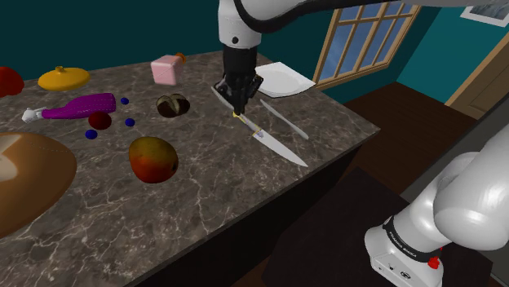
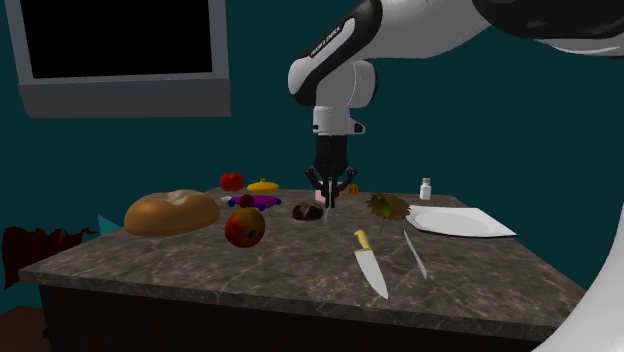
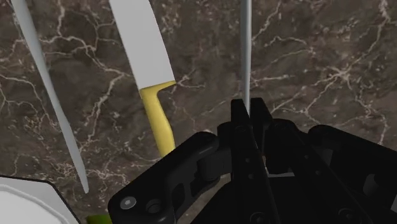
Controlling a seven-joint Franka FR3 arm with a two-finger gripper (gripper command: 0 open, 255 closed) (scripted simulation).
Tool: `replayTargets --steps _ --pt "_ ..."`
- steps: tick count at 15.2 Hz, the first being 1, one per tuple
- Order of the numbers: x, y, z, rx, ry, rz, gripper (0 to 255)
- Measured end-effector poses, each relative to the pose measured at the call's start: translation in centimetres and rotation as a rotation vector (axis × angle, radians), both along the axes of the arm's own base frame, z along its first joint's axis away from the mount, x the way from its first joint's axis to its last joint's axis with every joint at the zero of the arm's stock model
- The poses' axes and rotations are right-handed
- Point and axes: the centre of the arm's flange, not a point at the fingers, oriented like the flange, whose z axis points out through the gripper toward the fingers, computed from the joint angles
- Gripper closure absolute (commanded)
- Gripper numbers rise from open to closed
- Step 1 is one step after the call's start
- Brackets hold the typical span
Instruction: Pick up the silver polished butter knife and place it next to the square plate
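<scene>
My black gripper [image 1: 238, 109] hangs just above the marble counter [image 1: 245, 212], shut on a thin silver butter knife [image 3: 245, 51] whose blade sticks out edge-on past the fingertips. In the wrist view the gripper [image 3: 249, 105] has its fingers pressed together on that knife. Beside it on the counter lie a yellow-handled kitchen knife [image 1: 277, 147] and a second slender silver knife [image 1: 287, 122]. The white square plate [image 1: 285, 79] sits beyond them near the counter's far corner. From the second exterior view the gripper [image 2: 327, 200] hovers behind the yellow-handled knife [image 2: 368, 262] and to the left of the plate [image 2: 460, 222].
A red-yellow fruit [image 1: 152, 158], a bread loaf [image 1: 28, 179], a purple bottle [image 1: 81, 107], a pink box [image 1: 165, 70], a yellow lid [image 1: 64, 78] and a brown round thing [image 1: 173, 105] fill the shoulder view's left. The counter edge [image 1: 359, 139] drops off near the knives.
</scene>
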Motion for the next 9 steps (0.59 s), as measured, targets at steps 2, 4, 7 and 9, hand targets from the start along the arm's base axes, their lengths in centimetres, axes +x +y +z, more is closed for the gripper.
replayTargets --steps 2,4,7,9 --pt "-0.3 -2.5 0.0 0.000 0.000 0.000 255" --pt "-0.5 -5.3 -0.1 0.000 0.001 0.000 255" --pt "-1.1 -9.3 -0.2 0.000 0.000 0.000 255" --pt "-1.6 -11.7 -0.1 0.001 0.000 0.001 255"
